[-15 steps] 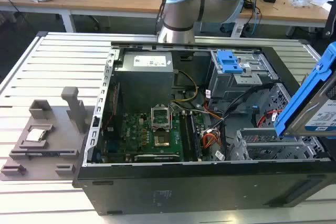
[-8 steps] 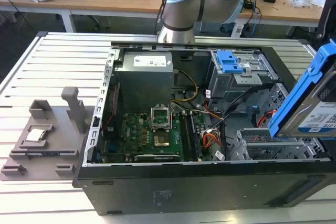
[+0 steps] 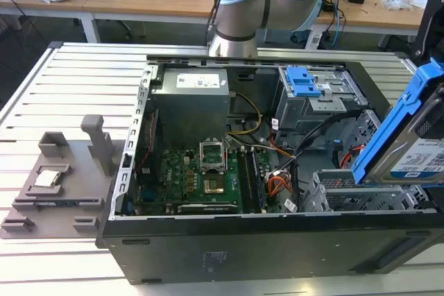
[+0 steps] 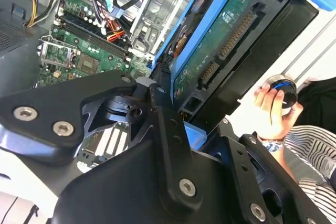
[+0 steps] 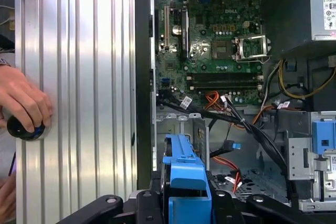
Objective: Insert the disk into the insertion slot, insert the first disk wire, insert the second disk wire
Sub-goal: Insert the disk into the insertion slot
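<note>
Open computer case (image 3: 229,247) lying on a slatted metal counter (image 3: 62,74). Starting at the exterior view's left, a grey fixture (image 3: 66,192) rests on the counter just beside the case. Inside the case, a green motherboard (image 3: 201,178) takes up the middle. Toward the exterior view's right stands a tall grey cage (image 3: 333,105) bearing a blue tabbed bracket (image 3: 303,82). Nearer the camera lies the insertion slot (image 3: 340,195), a low perforated grey bay. At the far right I have the disk (image 3: 411,145) in the air, above and just right of the slot. It is steeply tilted, its long axis rising from a low end near the bay's top edge up toward the right. I judge that the slot lies down and left of my jaws. In the first wrist view the gripper (image 5: 186,205) has its jaws clenched on the disk's blue carrier. The disk is a flat silver-grey drive with a white label in a bright blue frame. In the second wrist view its green circuit-board underside shows, with the connector looking bare of wires.
</note>
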You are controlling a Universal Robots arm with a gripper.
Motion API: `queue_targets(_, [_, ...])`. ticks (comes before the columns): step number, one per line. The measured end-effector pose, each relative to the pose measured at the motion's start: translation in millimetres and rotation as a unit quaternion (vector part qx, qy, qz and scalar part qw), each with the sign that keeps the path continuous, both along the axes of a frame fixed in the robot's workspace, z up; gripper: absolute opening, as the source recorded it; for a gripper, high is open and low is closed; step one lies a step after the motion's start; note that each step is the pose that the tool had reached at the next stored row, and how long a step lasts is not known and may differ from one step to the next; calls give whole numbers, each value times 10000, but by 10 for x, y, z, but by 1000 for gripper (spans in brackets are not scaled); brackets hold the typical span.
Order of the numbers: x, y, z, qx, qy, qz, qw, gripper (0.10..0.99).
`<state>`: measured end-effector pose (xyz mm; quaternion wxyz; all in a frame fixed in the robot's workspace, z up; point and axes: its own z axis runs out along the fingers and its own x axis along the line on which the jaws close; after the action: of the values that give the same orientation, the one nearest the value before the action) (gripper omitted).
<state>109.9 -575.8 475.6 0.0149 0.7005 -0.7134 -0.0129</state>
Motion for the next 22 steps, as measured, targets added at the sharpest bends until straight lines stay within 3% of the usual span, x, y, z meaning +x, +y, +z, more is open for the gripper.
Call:
queue_targets(5, [-10,21,-18,0,0,0,10000,365])
queue_targets(11, [-15,154,-22,0,0,-1,10000,365])
queue_targets(22, [-19,178,-142,0,0,0,10000,365])
